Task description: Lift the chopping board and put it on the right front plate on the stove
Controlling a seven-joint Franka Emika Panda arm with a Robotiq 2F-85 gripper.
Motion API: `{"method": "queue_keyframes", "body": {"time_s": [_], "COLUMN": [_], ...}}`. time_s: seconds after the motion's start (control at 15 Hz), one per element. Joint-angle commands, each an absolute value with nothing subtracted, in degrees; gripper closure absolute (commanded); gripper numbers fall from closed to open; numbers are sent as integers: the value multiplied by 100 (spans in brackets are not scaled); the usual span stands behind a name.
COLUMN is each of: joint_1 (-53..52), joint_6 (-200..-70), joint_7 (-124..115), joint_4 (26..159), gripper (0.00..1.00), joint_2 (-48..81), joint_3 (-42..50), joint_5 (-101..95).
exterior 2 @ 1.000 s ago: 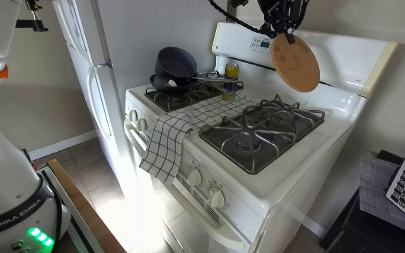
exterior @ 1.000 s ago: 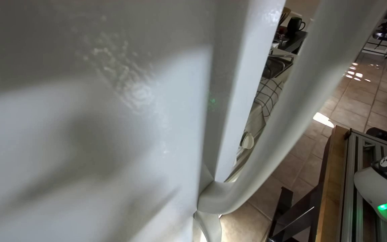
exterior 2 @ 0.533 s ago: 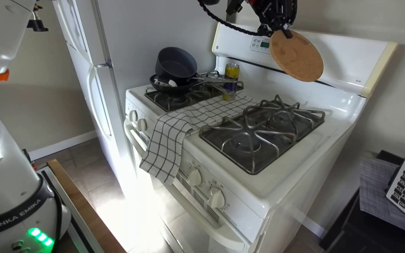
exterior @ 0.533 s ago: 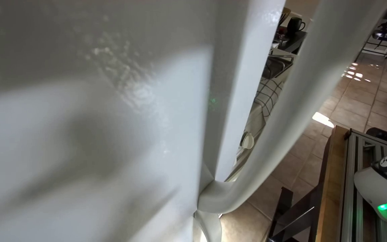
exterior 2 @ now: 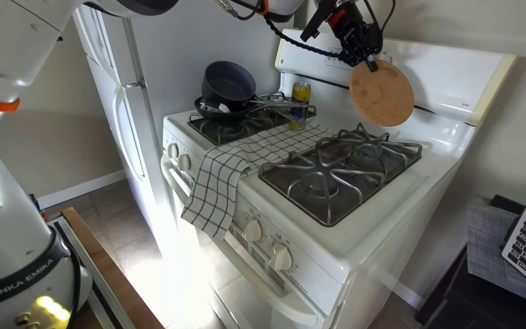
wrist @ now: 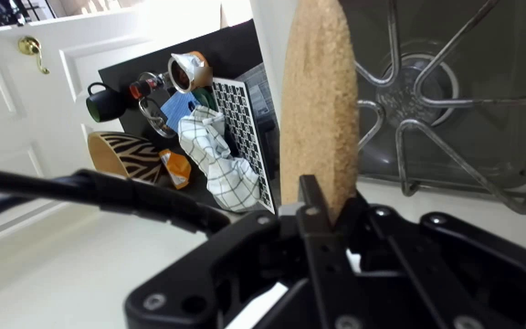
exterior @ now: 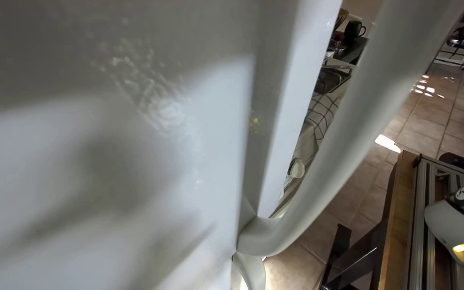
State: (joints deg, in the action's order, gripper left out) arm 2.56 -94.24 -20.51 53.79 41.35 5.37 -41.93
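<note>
The fingers [wrist: 312,196] were clamped on the edge of the round brown chopping board [exterior 2: 383,97]; in an exterior view it hung from them in the air, tilted, its broad face turned largely toward that camera, with the white back panel [exterior 2: 445,84] of the stove [exterior 2: 381,224] behind it. Its lower edge was apart from the right grate [exterior 2: 331,172], toward the rear; the right front burner [exterior 2: 318,185] lay farther forward, under the bars; the wrist view showed the board almost edge-on, a finger on either side of its rim.

On the left grate [exterior 2: 215,136] a dark pot [exterior 2: 230,82] leaned tilted in a black pan [exterior 2: 219,114]; a checked towel [exterior 2: 226,176] lay between the grates and drooped over the stove's front; a yellow-topped container [exterior 2: 300,103] stood upright near its far end, though whether on the cloth or beside it could not be told.

In the wrist view a black table [wrist: 238,41] bore a mug [wrist: 104,103], a striped bowl [wrist: 123,155] and a crumpled checked cloth [wrist: 219,160]; the base light [exterior 2: 53,308] glowed yellow in both exterior views.
</note>
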Motion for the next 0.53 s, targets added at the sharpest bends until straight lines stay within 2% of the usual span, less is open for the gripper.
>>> {"method": "queue_keyframes", "body": {"time_s": [0.0,0.2,0.27,0.33,0.4,0.47], "joint_1": [184,229,189,192,194,211], "joint_6": [-8820,-8517,-8745,-8723,-8720,-8632], "joint_7": [-2073,-1791,-2000,-1970,-1946,-2013], "joint_4": [4698,4565,4931,4889,4853,4791], "gripper": [96,96,86,86,96,96], "joint_2": [4660,4791,4594,4643,4671,4730], "joint_3": [654,588,627,627,627,644], "joint_5": [-4017,-3941,-4078,-4063,-4055,-4023]}}
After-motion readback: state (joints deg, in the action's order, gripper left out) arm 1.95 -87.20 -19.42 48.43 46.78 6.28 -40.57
